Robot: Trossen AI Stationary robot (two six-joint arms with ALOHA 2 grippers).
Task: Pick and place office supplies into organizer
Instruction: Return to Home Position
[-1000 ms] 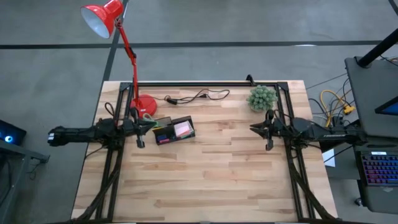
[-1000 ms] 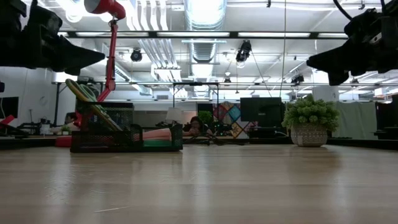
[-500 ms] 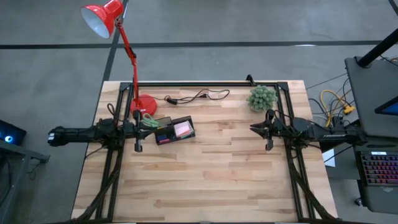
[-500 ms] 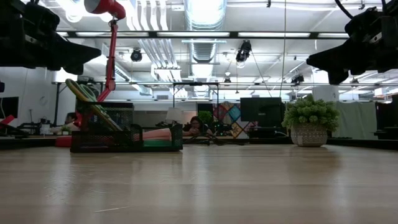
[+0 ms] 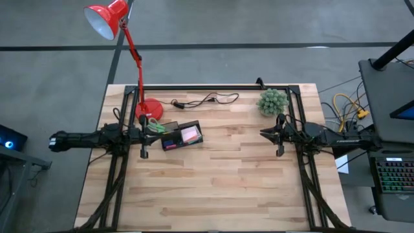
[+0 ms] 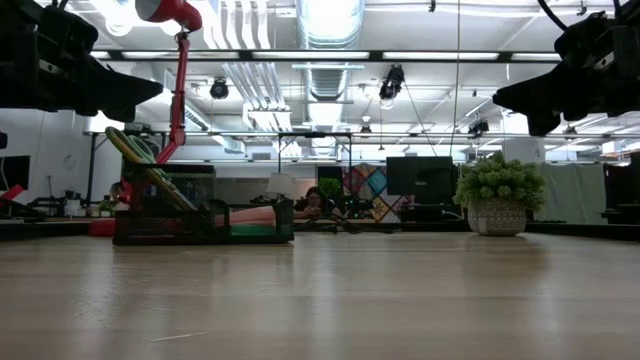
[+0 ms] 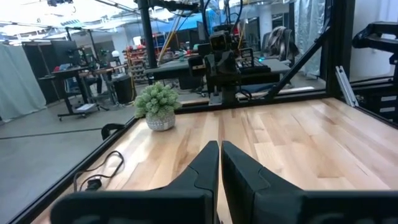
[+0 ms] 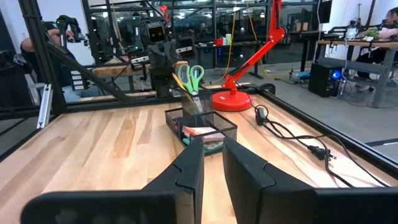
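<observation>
Far-left on worktop [image 5: 220,188], nr lamp base [image 5: 152,109]: organizer [image 6: 170,226] w/ scissors [image 5: 154,123] + pink pad [image 5: 189,134] inside. Left end effector [image 7: 219,145] raised just beside it, pressed together, empty. Right end effector [image 8: 211,140] raised opp. side, slightly spread, empty.

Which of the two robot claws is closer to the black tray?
The left gripper, just beside the organizer; the right gripper sits across the table by the plant.

red lamp base [image 5: 152,109]; black cable [image 5: 206,99] beside it; potted plant [image 5: 272,101] apart
</observation>
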